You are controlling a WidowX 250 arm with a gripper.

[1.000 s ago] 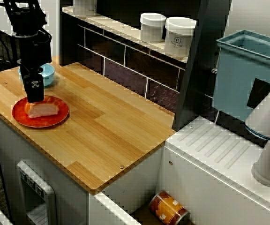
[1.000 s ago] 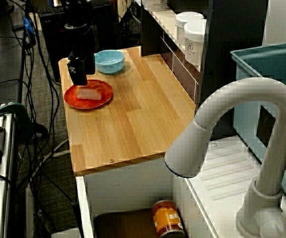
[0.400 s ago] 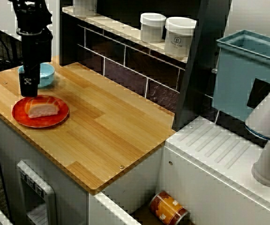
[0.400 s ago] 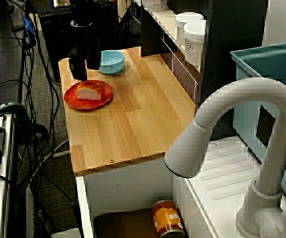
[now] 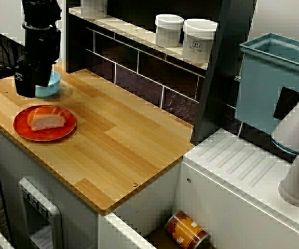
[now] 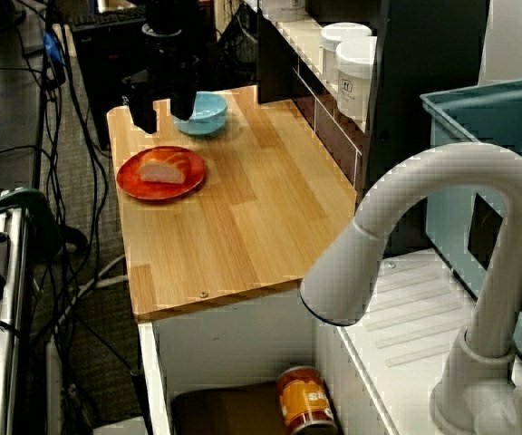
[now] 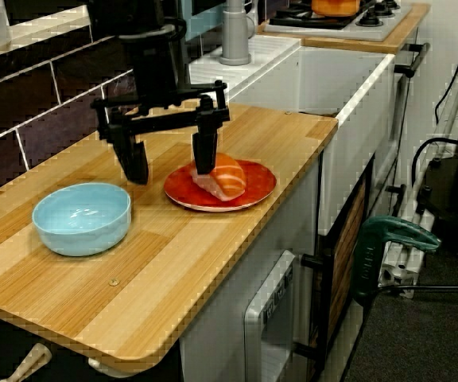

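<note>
1. Sushi (image 5: 46, 119) (pink fish on white rice) lies on a red plate (image 5: 35, 136) near the left end of the wooden counter (image 5: 118, 140) in the view from above. The black gripper (image 5: 30, 92) hangs up behind the plate, apart from the sushi. It hides part of a blue bowl (image 5: 55, 83). From here I cannot tell how far apart its fingers are.
2. In the view past the tap (image 6: 442, 168), the sushi (image 6: 163, 167) sits in the middle of the plate (image 6: 139, 186). The gripper (image 6: 161, 116) is up over the far edge of the plate, in front of the bowl (image 6: 207, 113). Its two fingers are spread and hold nothing.
3. In the view from the counter's end, the gripper (image 7: 171, 165) is wide open and empty. One finger (image 7: 133, 159) hangs near the bowl (image 7: 82, 219). The other finger points down in front of one end of the sushi (image 7: 227, 175) on the plate (image 7: 257, 191). This view cannot show if it touches, but the other two views show a gap.
</note>
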